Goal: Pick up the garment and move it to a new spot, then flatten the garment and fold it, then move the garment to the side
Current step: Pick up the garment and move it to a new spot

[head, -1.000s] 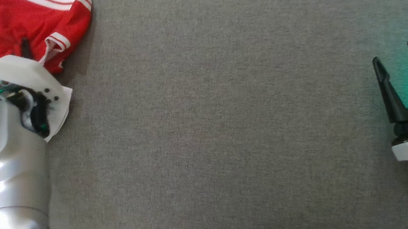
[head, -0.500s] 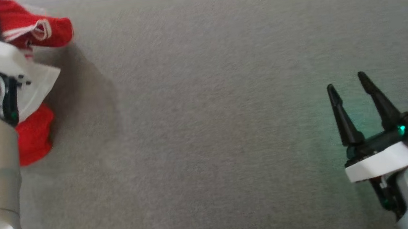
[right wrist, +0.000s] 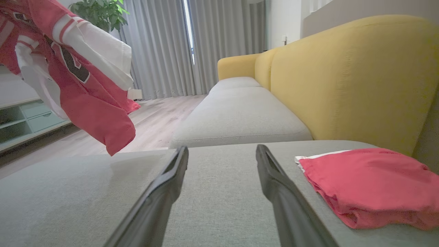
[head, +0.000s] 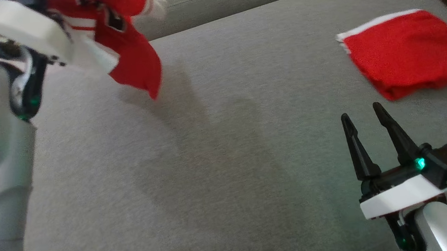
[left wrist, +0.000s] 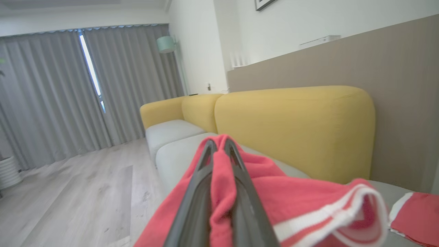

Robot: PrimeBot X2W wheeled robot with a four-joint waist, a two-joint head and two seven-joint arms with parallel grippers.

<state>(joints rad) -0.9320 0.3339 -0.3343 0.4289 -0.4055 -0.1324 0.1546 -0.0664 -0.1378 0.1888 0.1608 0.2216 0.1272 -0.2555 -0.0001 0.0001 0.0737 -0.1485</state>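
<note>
The garment (head: 131,56) is a red jersey with white stripes and dark lettering. It hangs in the air over the back left of the grey sofa cushion (head: 219,164), below my left arm's white wrist (head: 14,27). In the left wrist view my left gripper (left wrist: 219,142) is shut on a red fold of the garment (left wrist: 301,202). The right wrist view has the garment (right wrist: 85,103) dangling at the upper left, its lowest corner just above the cushion. My right gripper (head: 362,113) is open low at the front right, nothing between its fingers (right wrist: 164,185).
A folded red cloth with a white edge (head: 407,54) lies on the cushion's far right, just beyond my right gripper (right wrist: 222,151). A yellow backrest (right wrist: 343,79) runs along the right. More grey seats (right wrist: 236,116) and wooden floor (left wrist: 85,192) lie beyond.
The head camera has tilted up, bringing the folded red cloth into view. My left gripper has lifted the garment off the cushion; it now hangs free. The right gripper stays open.
</note>
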